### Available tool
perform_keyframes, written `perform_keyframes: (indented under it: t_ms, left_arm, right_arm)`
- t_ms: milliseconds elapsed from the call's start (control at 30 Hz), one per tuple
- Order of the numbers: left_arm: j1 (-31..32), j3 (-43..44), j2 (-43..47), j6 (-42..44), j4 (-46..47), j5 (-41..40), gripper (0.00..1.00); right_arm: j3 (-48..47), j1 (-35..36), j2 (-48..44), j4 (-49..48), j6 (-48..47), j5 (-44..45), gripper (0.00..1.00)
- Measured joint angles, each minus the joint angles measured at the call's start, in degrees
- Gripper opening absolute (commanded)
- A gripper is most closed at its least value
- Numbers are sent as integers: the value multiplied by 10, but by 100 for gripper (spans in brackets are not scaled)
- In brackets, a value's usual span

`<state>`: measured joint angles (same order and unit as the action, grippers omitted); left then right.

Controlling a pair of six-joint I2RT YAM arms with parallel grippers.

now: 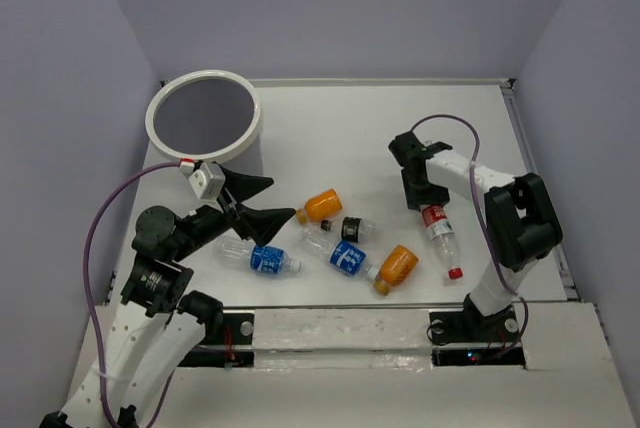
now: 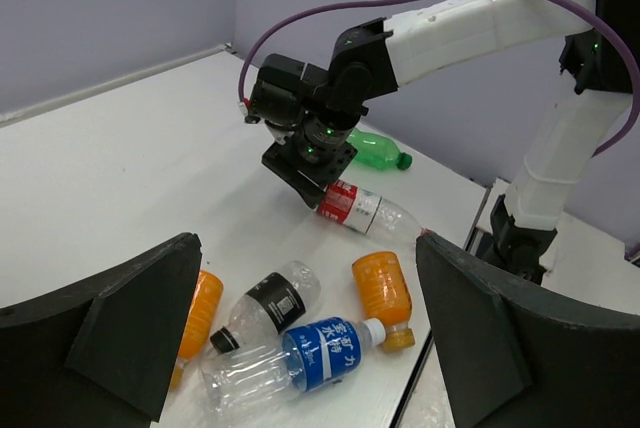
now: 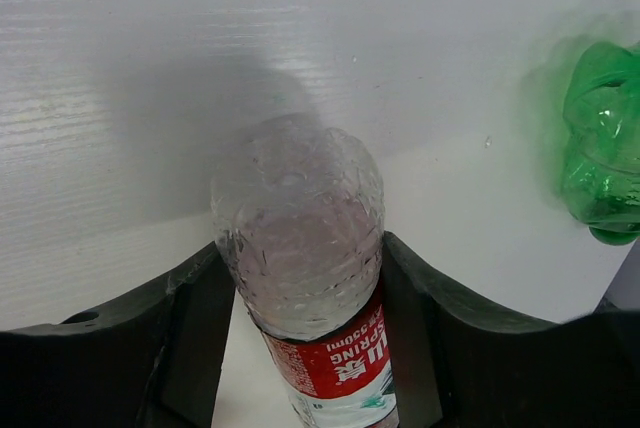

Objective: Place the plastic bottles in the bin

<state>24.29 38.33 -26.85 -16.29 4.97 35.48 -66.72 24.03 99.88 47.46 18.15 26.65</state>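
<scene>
The white bin (image 1: 205,113) stands at the back left. My left gripper (image 1: 278,198) is open and empty, above the table between the bin and the bottles. Ahead of it lie an orange bottle (image 1: 322,206), a black-labelled one (image 1: 352,229), two blue-labelled ones (image 1: 265,259) (image 1: 345,256) and a second orange one (image 1: 397,266). My right gripper (image 3: 300,248) is shut on the base end of the red-labelled bottle (image 3: 335,363), which lies on the table (image 1: 438,233). A green bottle (image 3: 600,148) lies beside it.
Grey walls enclose the white table on three sides. The right arm (image 2: 470,23) arches over the right half of the table. The green bottle (image 2: 375,151) lies near the right table edge, to the right of the right gripper (image 2: 310,163).
</scene>
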Motion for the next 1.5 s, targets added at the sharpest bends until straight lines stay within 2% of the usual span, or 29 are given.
perform_keyframes:
  t_ms: [233, 400, 467, 500, 600, 767, 833, 867, 1133, 1300, 1500]
  left_arm:
    - [0, 0, 0, 0, -1, -2, 99]
    - [0, 2, 0, -17, 17, 7, 99]
    - [0, 16, -3, -22, 21, 0, 99]
    - [0, 24, -4, -24, 23, -7, 99]
    - [0, 49, 0, -30, 37, -38, 99]
    - [0, 53, 21, -33, 54, -80, 99]
    - [0, 47, 32, -33, 57, -106, 99]
    - [-5, 40, 44, -33, 56, -122, 99]
    - [-19, 33, 58, -26, 43, -184, 99]
    - [-19, 33, 59, -26, 33, -202, 99]
    - [-19, 32, 69, -22, 24, -213, 99]
  right_arm:
    - [-33, 0, -27, 26, 2, 49, 53]
    - [-133, 9, -111, 52, -9, 72, 42]
    - [-185, 21, -150, 34, -23, 68, 43]
    - [-206, 28, -174, 15, -31, 58, 47]
    - [-237, 38, -232, -68, -40, -29, 48]
    - [-252, 39, -249, -235, -2, -183, 46]
    - [-254, 42, -231, -319, 32, -243, 44]
    - [-258, 43, -206, -395, 63, -284, 44]
    - [-307, 88, -10, -729, 215, -377, 44]
    - [-428, 111, 126, -832, 283, -402, 44]
    - [-527, 137, 204, -843, 292, -408, 46]
